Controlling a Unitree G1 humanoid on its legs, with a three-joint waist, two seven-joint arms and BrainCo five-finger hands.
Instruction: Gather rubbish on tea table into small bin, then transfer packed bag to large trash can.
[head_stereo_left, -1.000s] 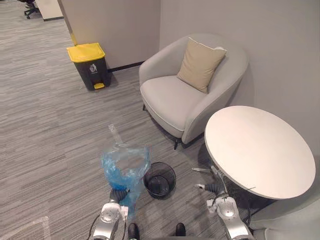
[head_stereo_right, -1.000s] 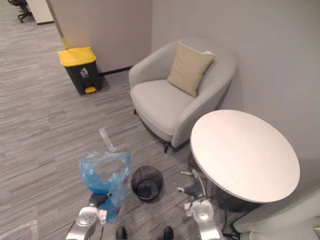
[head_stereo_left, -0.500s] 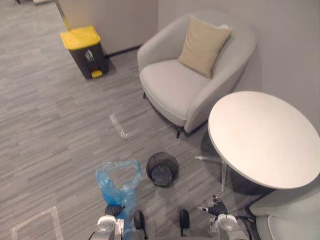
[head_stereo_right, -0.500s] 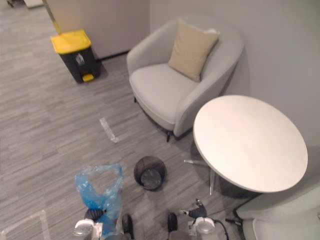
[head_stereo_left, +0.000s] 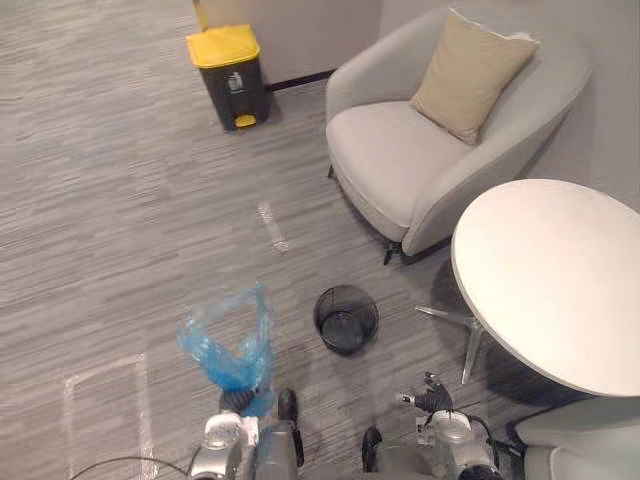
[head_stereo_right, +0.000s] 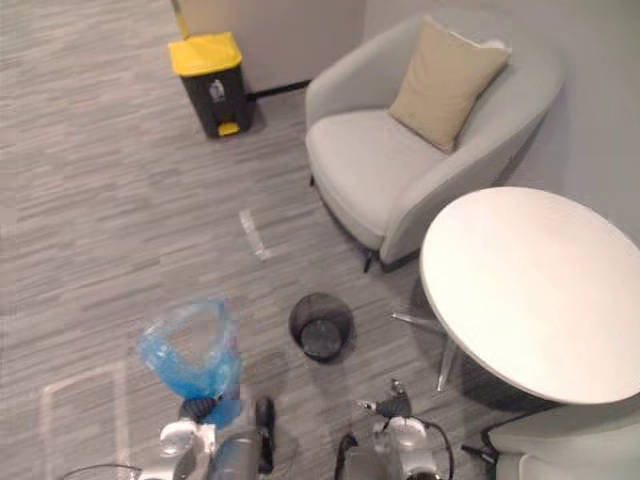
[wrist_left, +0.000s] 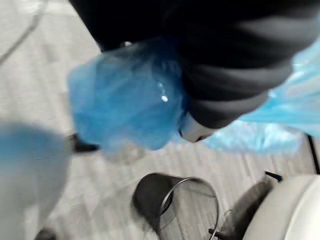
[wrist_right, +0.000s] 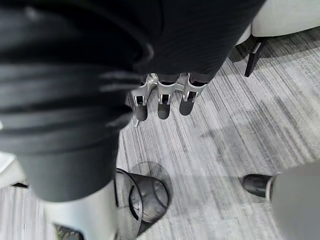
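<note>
blue bag (head_stereo_left: 228, 341) being gripped by left robot hand (head_stereo_left: 236, 401), left of small bin (head_stereo_left: 346, 318) | right robot hand (wrist_right: 163, 100) being held empty, fingers apart

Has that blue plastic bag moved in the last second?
Yes. The blue bag overlapped the left edge of the small black bin; now bare carpet shows between them, so it has moved to the robot's left.

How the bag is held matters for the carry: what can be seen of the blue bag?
The blue bag is thin, translucent, crinkled plastic. Its mouth gapes open, facing up, and its lower end bunches against the left hand, up off the carpet. It is left of the mesh bin and apart from it. Its contents cannot be made out.
</note>
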